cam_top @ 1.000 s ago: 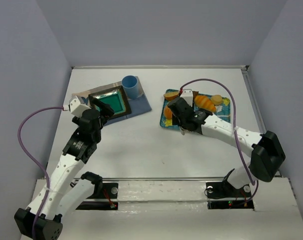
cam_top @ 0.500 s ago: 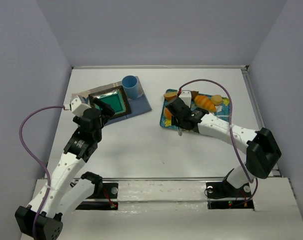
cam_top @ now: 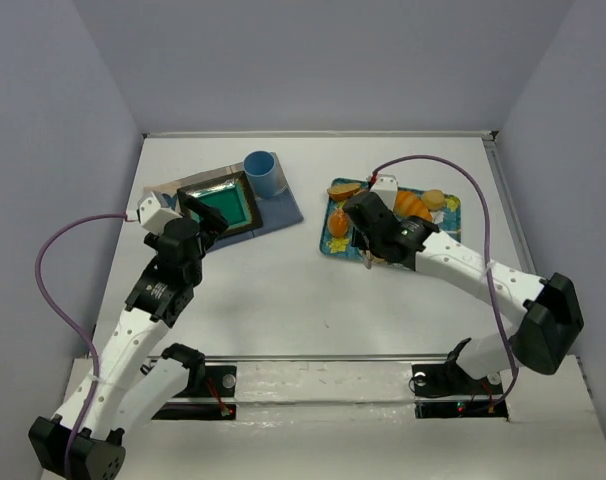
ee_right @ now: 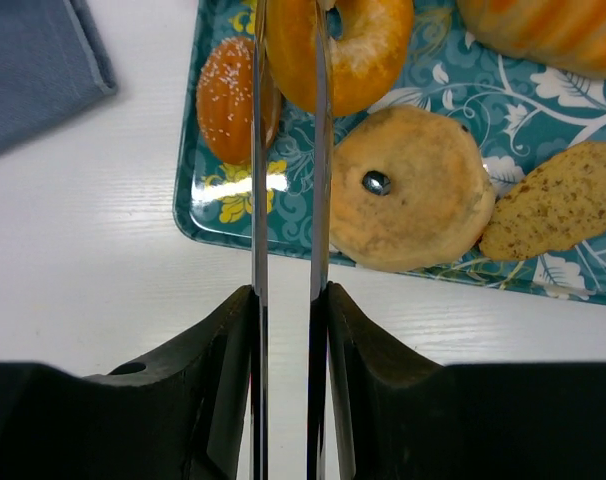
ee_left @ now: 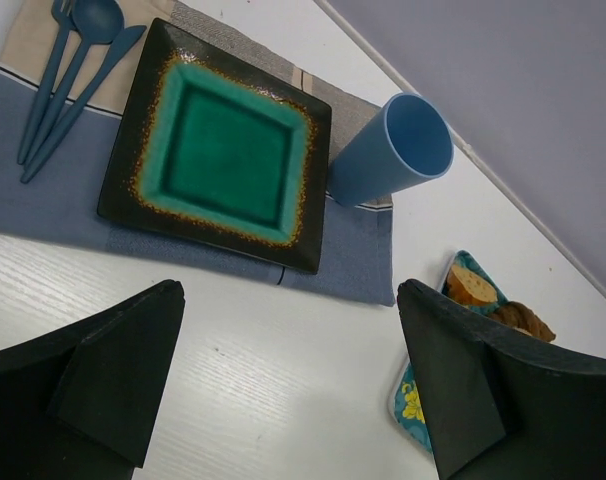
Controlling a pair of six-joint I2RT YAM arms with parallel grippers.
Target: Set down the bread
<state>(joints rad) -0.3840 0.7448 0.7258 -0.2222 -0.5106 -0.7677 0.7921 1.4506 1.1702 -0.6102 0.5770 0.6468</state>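
White desk [cam_top: 283, 290], far right: patterned tray [ee_right: 208, 215]. The bread [ee_right: 368, 60] sat over the tray's left end, its rim pinched by the closed right tool [ee_right: 288, 30], possibly lifted. Light, soft, crushable; best held by the ring wall. Left tool [ee_left: 288, 300] gaped empty.

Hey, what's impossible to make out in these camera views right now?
1. Right wrist: the bread is cut off at its top by the upper edge.
2. Top view: right gripper covers the bread; whether it's off the tray is unclear.
3. Left wrist: left gripper and frame edge hide most of the tray.
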